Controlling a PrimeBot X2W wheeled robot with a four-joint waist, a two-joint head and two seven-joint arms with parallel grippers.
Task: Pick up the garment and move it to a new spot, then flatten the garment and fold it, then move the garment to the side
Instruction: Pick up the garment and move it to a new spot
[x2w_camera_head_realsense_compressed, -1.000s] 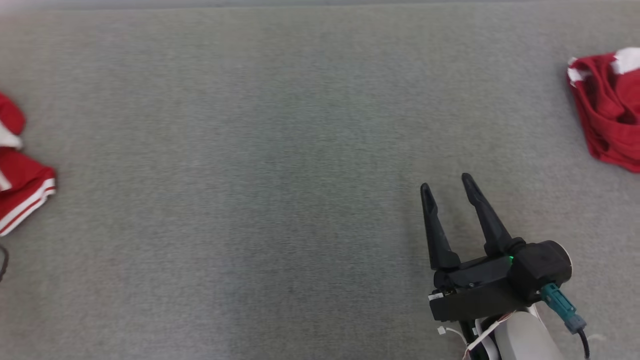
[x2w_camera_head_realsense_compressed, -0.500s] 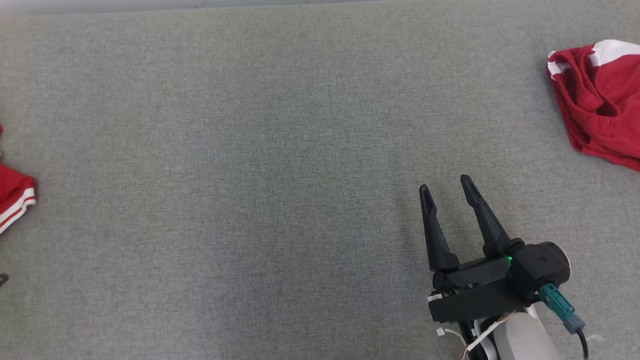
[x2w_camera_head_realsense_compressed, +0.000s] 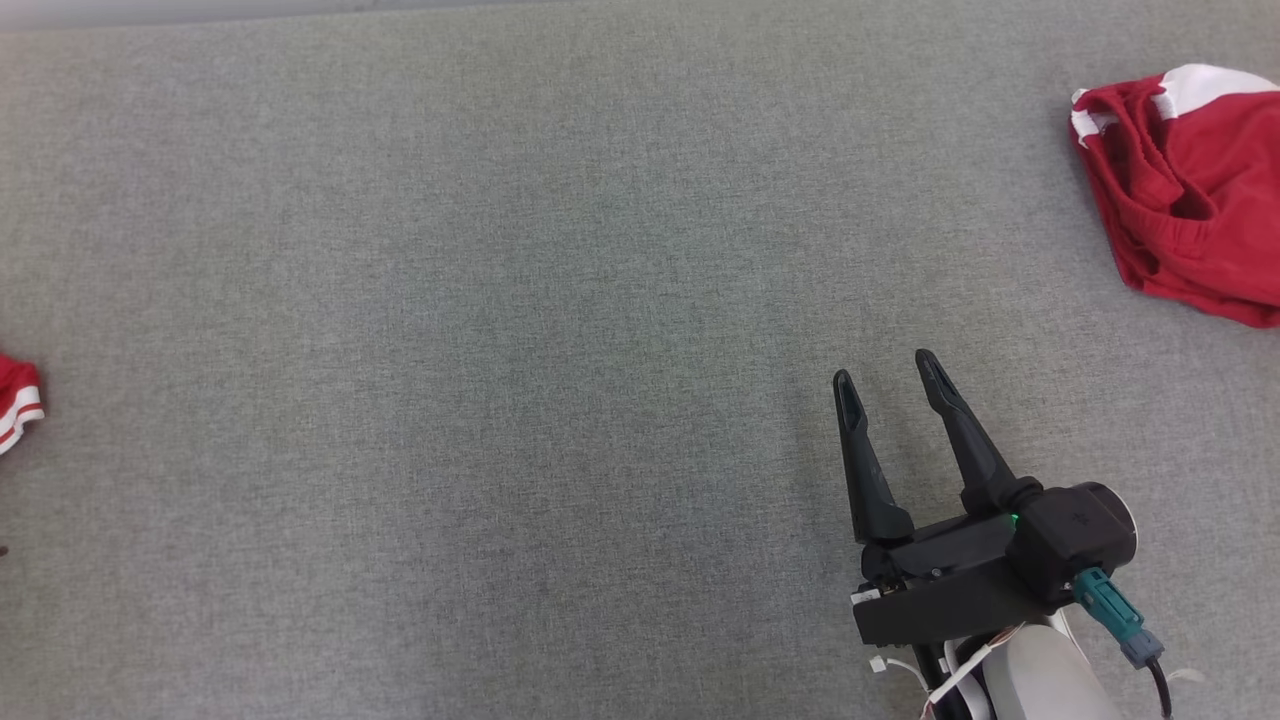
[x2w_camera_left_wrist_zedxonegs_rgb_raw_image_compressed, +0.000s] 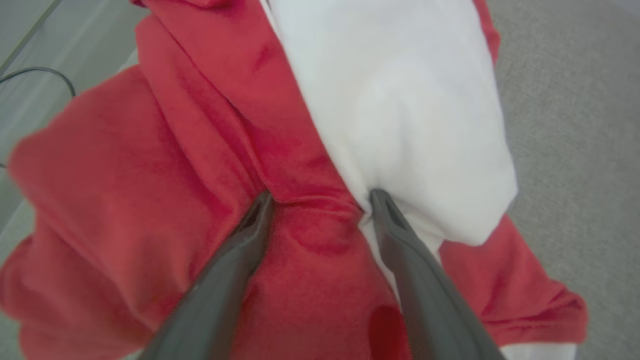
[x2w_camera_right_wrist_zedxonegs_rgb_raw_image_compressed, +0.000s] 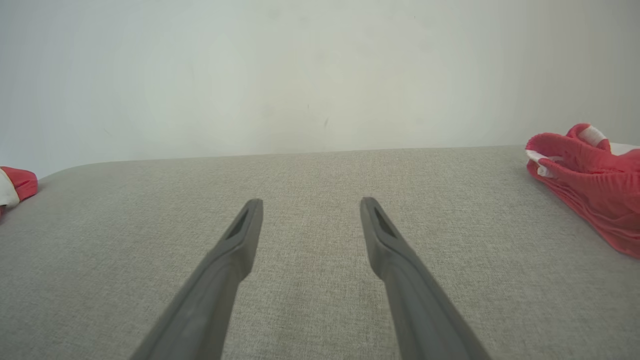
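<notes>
Left wrist view: left gripper (x2w_camera_left_wrist_zedxonegs_rgb_raw_image_compressed: 320, 196) has its fingers spread, tips pressing a bunched fold of the red-and-white garment (x2w_camera_left_wrist_zedxonegs_rgb_raw_image_compressed: 125, 165) at the surface's left edge.
Grip advice: probably the pick-up; close on that fold through both layers, then lift straight.
Surface (x2w_camera_head_realsense_compressed: 500, 300): grey cloth; its middle suits flattening.
Right gripper (x2w_camera_head_realsense_compressed: 885, 368): fingers apart, holding nothing, near edge.
Second red garment (x2w_camera_head_realsense_compressed: 1185, 190): far right corner.
Writing: none readable.
</notes>
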